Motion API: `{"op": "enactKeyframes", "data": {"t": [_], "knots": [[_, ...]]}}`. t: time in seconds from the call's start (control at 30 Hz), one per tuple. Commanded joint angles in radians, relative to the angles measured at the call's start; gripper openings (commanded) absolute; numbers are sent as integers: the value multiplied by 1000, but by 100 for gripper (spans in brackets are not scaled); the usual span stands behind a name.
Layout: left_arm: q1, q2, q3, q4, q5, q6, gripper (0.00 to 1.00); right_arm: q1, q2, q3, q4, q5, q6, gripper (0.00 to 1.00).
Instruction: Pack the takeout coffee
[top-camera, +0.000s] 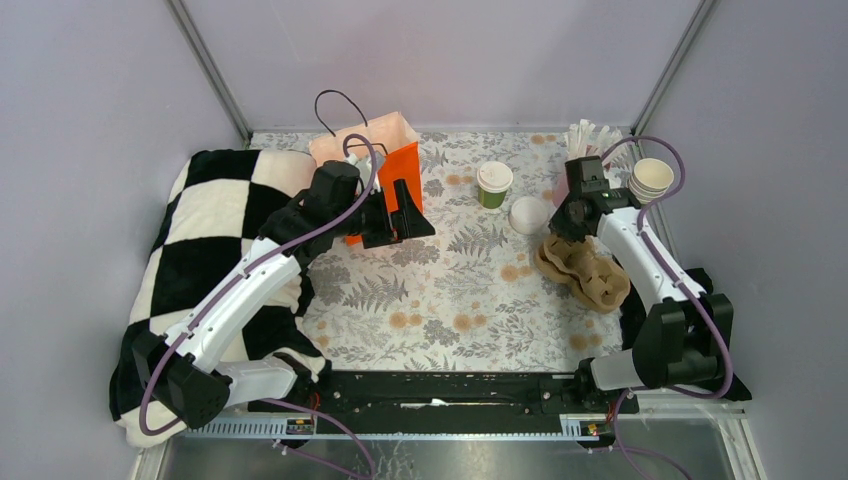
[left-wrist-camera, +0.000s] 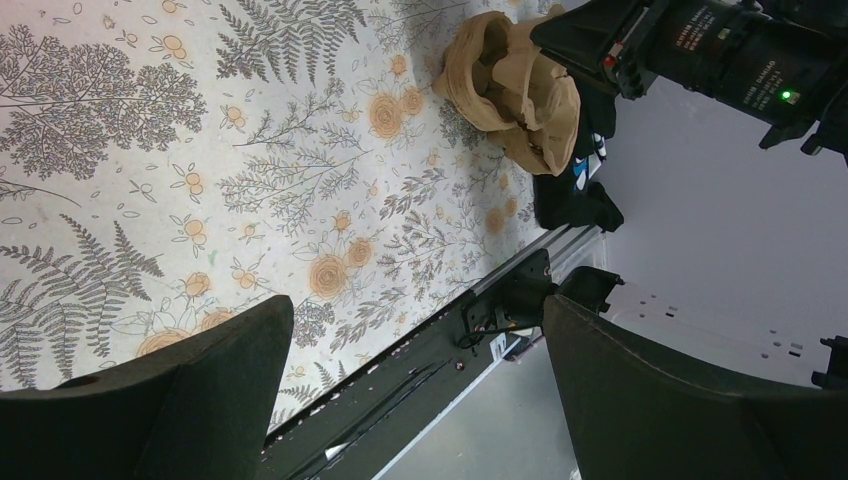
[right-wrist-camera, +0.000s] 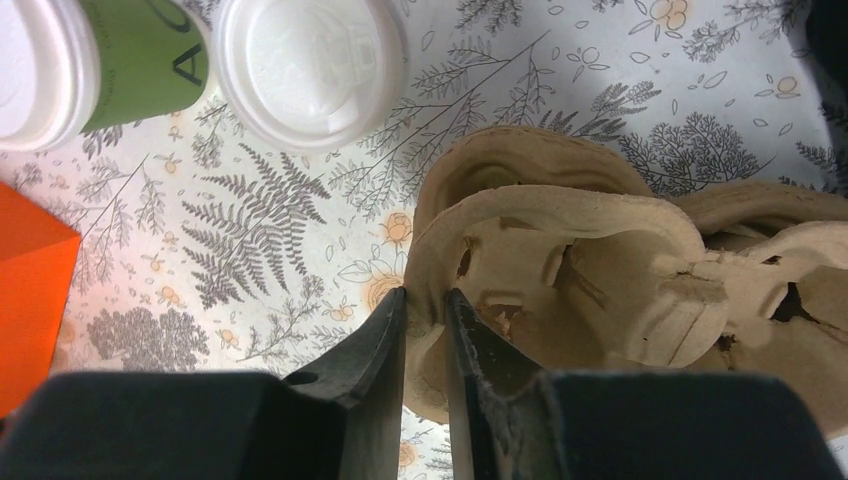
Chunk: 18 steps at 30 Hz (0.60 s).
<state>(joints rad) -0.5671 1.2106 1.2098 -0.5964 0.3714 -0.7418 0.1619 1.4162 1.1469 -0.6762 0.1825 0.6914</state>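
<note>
The takeout coffee (top-camera: 493, 184), a green cup with a white lid, stands upright at the back of the floral table; its green side (right-wrist-camera: 140, 55) shows at the top left of the right wrist view. The brown pulp cup carrier (top-camera: 585, 270) lies right of it. My right gripper (top-camera: 562, 232) is at the carrier's left end, and its jaws (right-wrist-camera: 425, 295) pinch the carrier's rim (right-wrist-camera: 520, 215). My left gripper (top-camera: 405, 215) hovers well left of the coffee, in front of an orange bag. It is open (left-wrist-camera: 415, 310) and holds nothing.
A white round tub with a lid (top-camera: 528, 215) stands between the coffee and the carrier. An orange bag (top-camera: 385, 180) with a pale pink inside stands at the back left. A checkered blanket (top-camera: 215, 240) covers the left side. Stacked lidless cups (top-camera: 651, 178) sit at the back right.
</note>
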Motion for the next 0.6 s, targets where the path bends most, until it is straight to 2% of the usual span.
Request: {"op": "enactKeyframes", "data": {"t": [0.0, 0.13, 0.33, 0.57], "knots": [[6, -41, 5, 33, 27, -10, 99, -8, -68, -4, 53, -60, -125, 0], [6, -54, -3, 33, 24, -16, 99, -9, -86, 41, -19, -71, -204, 0], [6, -60, -11, 33, 18, -21, 99, -9, -202, 83, -115, -90, -235, 0], [6, -21, 27, 32, 32, -11, 99, -9, -326, 123, -117, -269, -334, 0]]}}
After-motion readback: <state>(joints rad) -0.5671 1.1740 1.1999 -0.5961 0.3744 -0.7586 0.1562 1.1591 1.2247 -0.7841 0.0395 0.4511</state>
